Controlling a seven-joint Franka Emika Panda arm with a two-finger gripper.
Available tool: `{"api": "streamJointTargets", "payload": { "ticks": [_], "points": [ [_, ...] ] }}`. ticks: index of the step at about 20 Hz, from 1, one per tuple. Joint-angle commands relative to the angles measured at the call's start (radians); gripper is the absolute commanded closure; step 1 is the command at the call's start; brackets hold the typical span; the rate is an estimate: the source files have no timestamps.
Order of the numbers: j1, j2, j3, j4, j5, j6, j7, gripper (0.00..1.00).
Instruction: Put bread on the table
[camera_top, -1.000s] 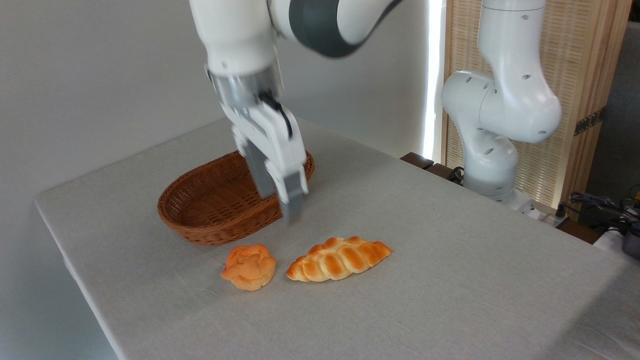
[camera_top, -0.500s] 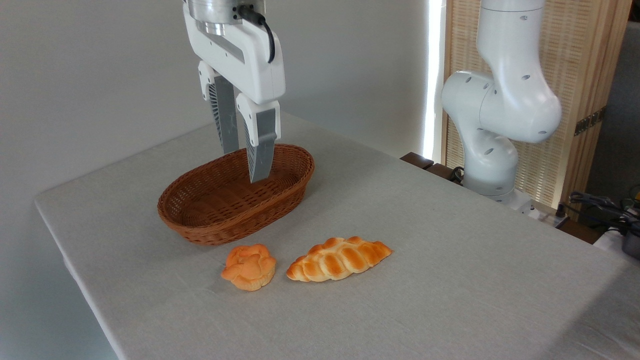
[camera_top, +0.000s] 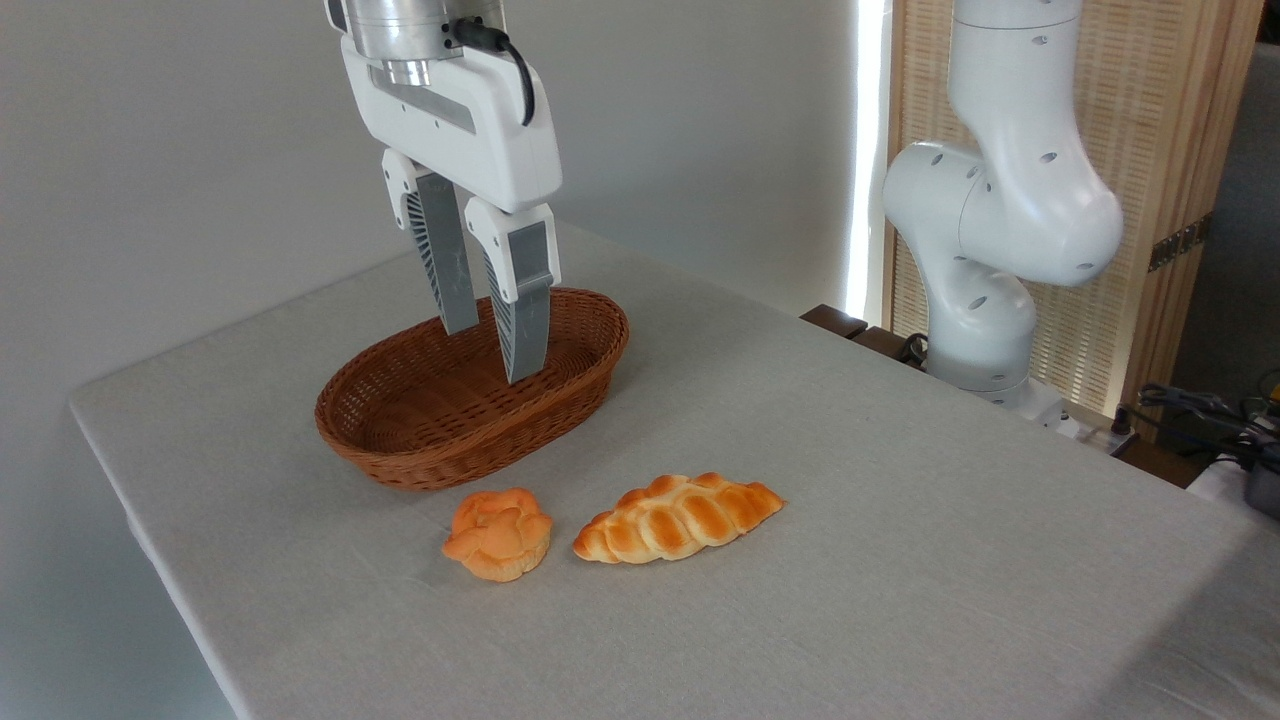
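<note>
Fixed camera, only view: braided bread loaf (camera_top: 679, 517) lies flat on the grey-beige table (camera_top: 900, 500), near side of the wicker basket (camera_top: 470, 395), just right of a small flower-shaped bun (camera_top: 499, 533), the two apart, not touching. Basket looks empty. Gripper (camera_top: 490, 352) hangs above the basket's far-right part, pointing down, fingers (camera_top: 522, 300) parted with a clear gap, nothing between them. White arm base (camera_top: 985, 250) at far right. Judgement: bread is already on the table, so the task looks done; what's left is clearing away. To do that well, go straight up, jaws kept apart, no swing toward the near side where loaf and bun sit, and avoid clipping the basket rim.
</note>
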Motion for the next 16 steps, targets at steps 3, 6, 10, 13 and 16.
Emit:
{"api": "streamJointTargets", "payload": {
  "ticks": [3, 6, 10, 13, 16],
  "points": [
    [0.002, 0.015, -0.021, 0.028, 0.033, -0.039, -0.026, 0.0],
    [0.002, 0.015, -0.013, 0.028, 0.022, -0.041, -0.067, 0.0],
    [0.002, 0.015, -0.013, 0.028, 0.022, -0.041, -0.072, 0.0],
    [0.002, 0.015, -0.012, 0.028, 0.022, -0.039, -0.07, 0.0],
    [0.002, 0.015, -0.012, 0.028, 0.021, -0.039, -0.067, 0.0]
  ]
}}
